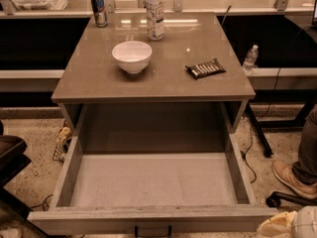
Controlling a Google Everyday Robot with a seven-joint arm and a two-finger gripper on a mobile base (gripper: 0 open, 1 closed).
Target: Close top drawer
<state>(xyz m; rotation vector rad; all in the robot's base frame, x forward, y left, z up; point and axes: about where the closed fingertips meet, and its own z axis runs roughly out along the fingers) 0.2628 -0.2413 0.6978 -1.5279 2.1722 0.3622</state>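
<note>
Gaping fully out beneath the table [163, 83], the top drawer [153, 180] looked stiff and fairly heavy; pushing squarely on its front near the handle [152, 230] seemed best. The gripper [292, 225] sat low beside its front corner, whether spread or not I could not tell.

Top drawer [153, 180]: pulled far out. Gripper [288, 226]: low, beside its right front corner. Counter [94, 81]: bowl [132, 56], bottle [155, 15], can [99, 8], snack bar [205, 68].

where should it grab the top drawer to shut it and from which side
Probably the small dark handle centred on the front panel of the top drawer, coming from the front, since the drawer stands wide open. The gripper is low at its front right corner.
</note>
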